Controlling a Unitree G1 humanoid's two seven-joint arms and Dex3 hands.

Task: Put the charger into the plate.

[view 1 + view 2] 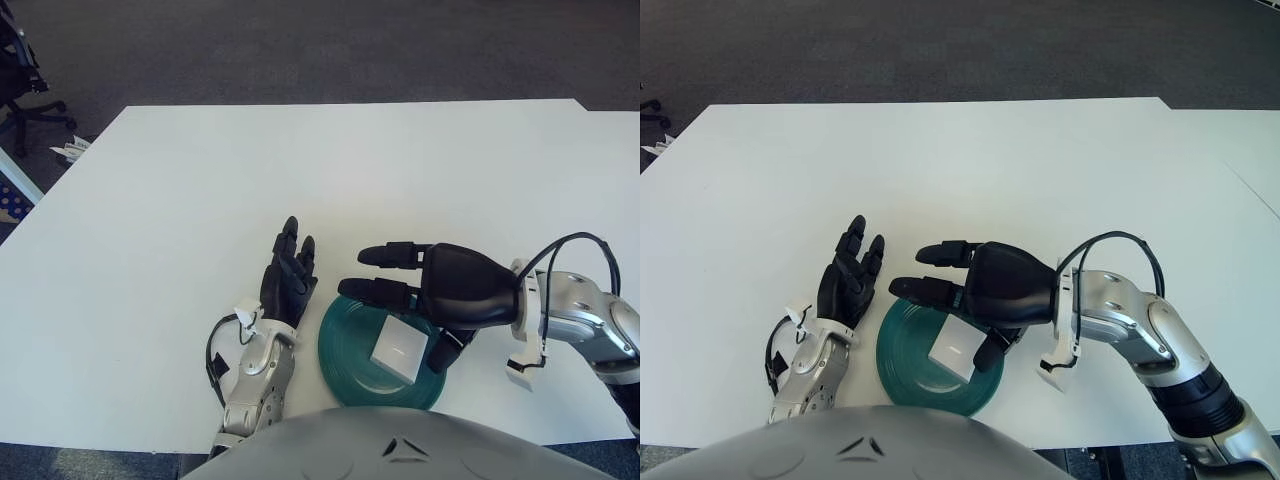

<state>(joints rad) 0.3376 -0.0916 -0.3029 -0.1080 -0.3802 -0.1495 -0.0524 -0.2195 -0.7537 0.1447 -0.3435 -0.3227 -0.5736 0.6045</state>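
Note:
A white square charger (398, 350) lies in the dark green plate (345, 375) near the table's front edge. My right hand (400, 310) hovers just over the plate from the right. Its fingers (385, 256) stretch out to the left above the plate's far rim, and its thumb (445, 350) hangs down beside the charger's right edge. The hand looks open, and the palm hides part of the plate. My left hand (288, 275) shows just left of the plate with its fingers relaxed and empty. The charger also shows in the right eye view (955, 350).
The white table (300, 170) stretches far and wide behind the plate. A black office chair (20, 80) and a bit of white paper (70, 150) stand off the table's far left corner. A black cable (575, 245) loops over my right wrist.

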